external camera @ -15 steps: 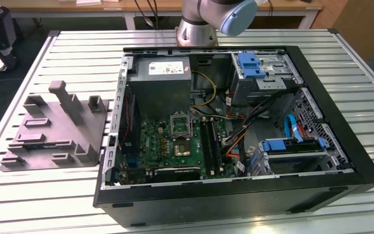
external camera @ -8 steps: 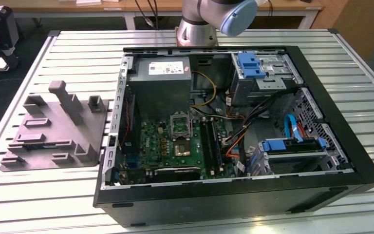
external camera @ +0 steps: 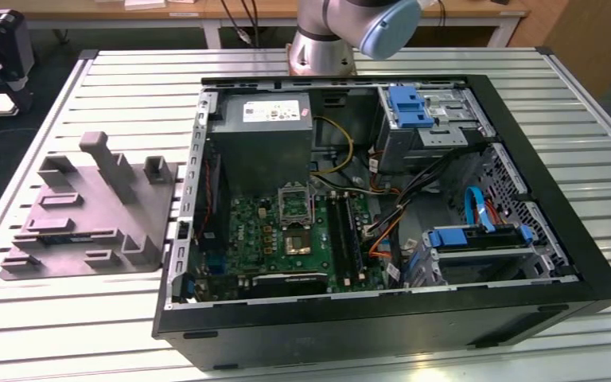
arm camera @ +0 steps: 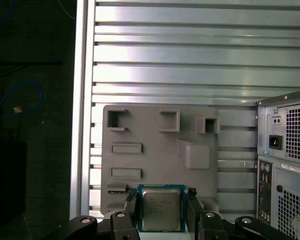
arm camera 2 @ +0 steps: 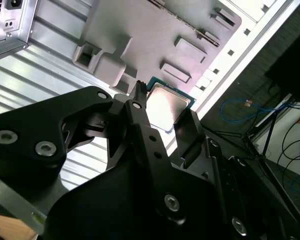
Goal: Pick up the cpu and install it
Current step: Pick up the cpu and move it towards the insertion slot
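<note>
The cpu (arm camera: 161, 207) (arm camera 2: 167, 105), a small square chip with a pale silver top and a green rim, sits between my two black fingers in both wrist views. My gripper (arm camera: 161, 201) (arm camera 2: 165, 114) is shut on it, one finger on each side edge. It hangs well above the grey plastic fixture (arm camera: 155, 135) (arm camera 2: 140, 35) (external camera: 83, 215). The dark metal-framed socket (external camera: 297, 239) lies on the green motherboard inside the open computer case (external camera: 391, 306), with its lid frame raised.
The fixture, with upright pegs, lies on the slatted metal table (external camera: 125, 87) at the exterior view's left of the case. The case's rear panel (arm camera: 285, 150) (arm camera 2: 10, 20) stands close by. The power supply (external camera: 268, 127), drive cages (external camera: 433, 119) and cables (external camera: 476, 211) crowd the case. The table edge (arm camera: 82, 100) drops off to a dark floor.
</note>
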`<state>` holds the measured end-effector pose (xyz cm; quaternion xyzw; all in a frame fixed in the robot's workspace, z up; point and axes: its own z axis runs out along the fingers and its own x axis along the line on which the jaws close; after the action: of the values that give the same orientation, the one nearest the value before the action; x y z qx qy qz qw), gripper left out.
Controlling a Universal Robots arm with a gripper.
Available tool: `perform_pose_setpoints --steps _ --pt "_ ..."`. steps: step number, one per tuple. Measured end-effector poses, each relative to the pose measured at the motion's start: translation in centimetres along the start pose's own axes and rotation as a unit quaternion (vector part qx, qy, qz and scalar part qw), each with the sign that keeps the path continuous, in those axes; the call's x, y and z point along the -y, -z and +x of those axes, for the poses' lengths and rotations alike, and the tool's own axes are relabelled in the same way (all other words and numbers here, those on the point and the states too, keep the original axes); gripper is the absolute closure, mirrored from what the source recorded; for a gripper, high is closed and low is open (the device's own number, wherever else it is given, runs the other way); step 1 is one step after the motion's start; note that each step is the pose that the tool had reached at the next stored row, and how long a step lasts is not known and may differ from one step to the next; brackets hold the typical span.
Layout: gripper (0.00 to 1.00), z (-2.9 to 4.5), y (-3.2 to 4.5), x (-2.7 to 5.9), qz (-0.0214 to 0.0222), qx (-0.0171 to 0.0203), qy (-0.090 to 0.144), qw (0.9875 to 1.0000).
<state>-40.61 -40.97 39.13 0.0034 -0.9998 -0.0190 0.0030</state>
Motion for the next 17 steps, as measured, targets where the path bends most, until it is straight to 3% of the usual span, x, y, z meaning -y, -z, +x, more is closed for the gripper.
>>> perform_pose_setpoints --steps 17 --pt "0.53 -0.78 0.00 0.00 0.0000 0.0000 0.000 1.0000"
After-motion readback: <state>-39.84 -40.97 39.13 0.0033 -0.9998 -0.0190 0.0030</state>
